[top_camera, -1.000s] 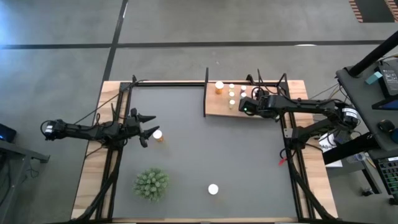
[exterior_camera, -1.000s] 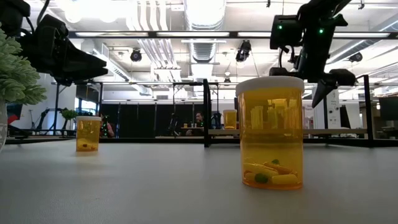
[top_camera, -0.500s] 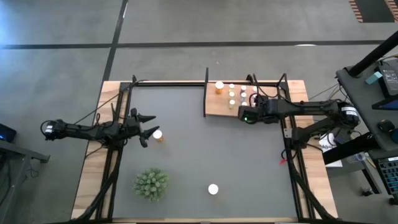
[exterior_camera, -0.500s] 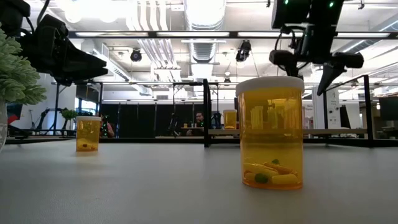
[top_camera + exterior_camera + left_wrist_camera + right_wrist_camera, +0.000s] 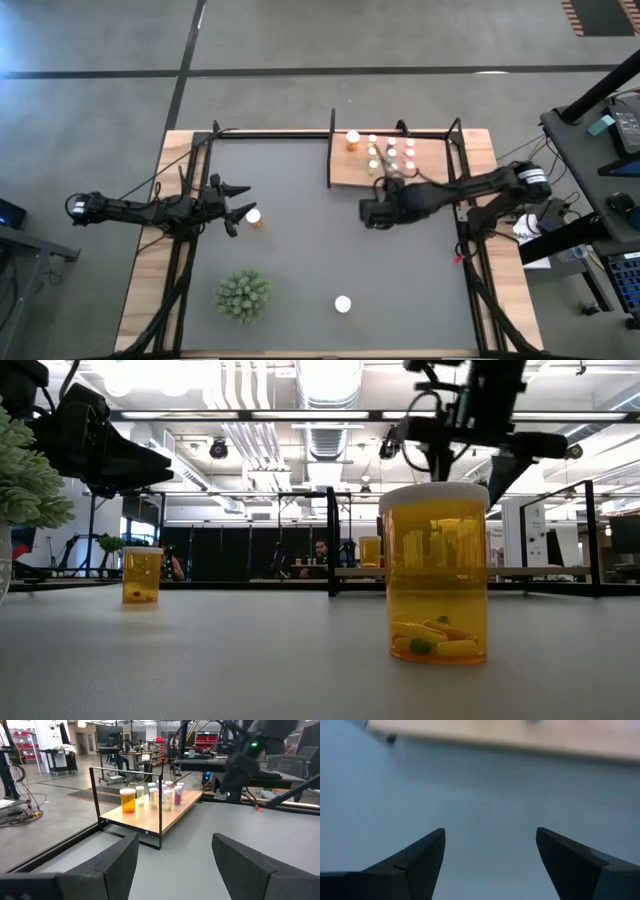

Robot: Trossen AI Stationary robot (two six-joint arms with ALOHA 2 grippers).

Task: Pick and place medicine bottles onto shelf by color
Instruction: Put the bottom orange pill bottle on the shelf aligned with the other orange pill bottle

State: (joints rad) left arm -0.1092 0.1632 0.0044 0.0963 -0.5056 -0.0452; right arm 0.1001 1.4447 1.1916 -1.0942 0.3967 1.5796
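1. Right claw [image 5: 490,834]: released, grasping nothing, hanging above the grey mat [image 5: 300,250] just off the front edge of the shelf [image 5: 345,172].
2. Probably heading for another pick. Nearest loose medicine bottle [image 5: 343,303], orange with a white cap, upright and well apart from this claw, towards the table's front edge.
3. For a clean pick: come in above the cap, drop with fingers spread either side of the body, and clench below the cap so the bottle stays upright.
4. Left claw [image 5: 237,209]: also released and empty, with a second orange bottle [image 5: 254,216] just beyond its fingertips. Not touching.
5. On the shelf behind the right claw: one wide orange bottle [image 5: 352,140] at the end and a tight cluster of small bottles [image 5: 391,153] beside it. Best to place orange next to orange, keeping clear of the cluster.
6. Green spiky plant [image 5: 243,296] beside the front bottle, apart from it. Better to approach from the side away from the plant.
7. Black frame posts at the shelf's edge: worth clearing high on the way back.
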